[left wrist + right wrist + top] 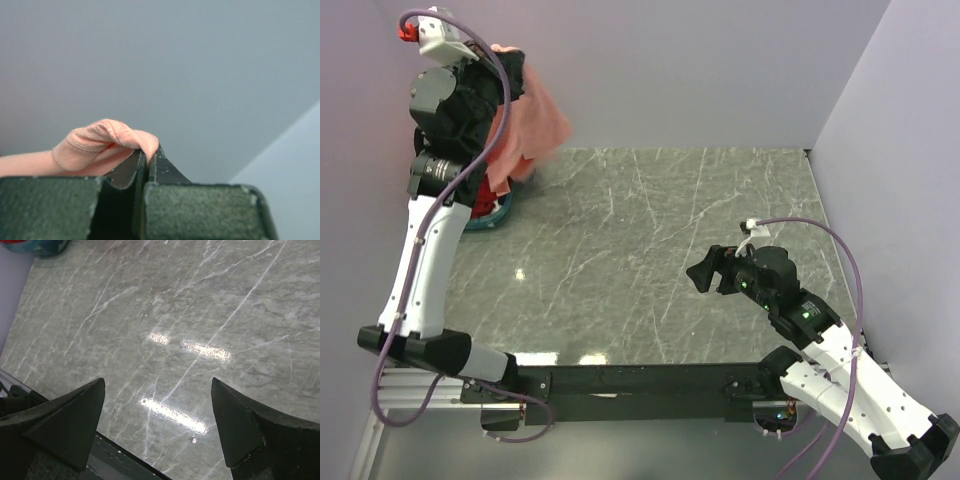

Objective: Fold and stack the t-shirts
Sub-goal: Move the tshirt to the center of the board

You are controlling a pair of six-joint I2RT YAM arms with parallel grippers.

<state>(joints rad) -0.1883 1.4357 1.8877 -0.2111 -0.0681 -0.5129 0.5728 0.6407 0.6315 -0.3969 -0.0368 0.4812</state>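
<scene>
A salmon-pink t-shirt [527, 125] hangs in the air at the far left, held up by my left gripper [503, 52], which is raised high. In the left wrist view the jaws are closed on a fold of the pink t-shirt [102, 142], with the left gripper [148, 152] pointing at the wall. The shirt's lower end hangs down to a teal basket [492, 215] holding red cloth. My right gripper [705, 273] is open and empty, low over the marble table; its wrist view shows the right gripper [157, 390] over bare tabletop.
The grey marble table [650, 250] is enclosed by pale walls at the back and both sides. A black rail [620, 380] runs along the near edge. The teal basket also shows at the top left corner of the right wrist view [47, 246].
</scene>
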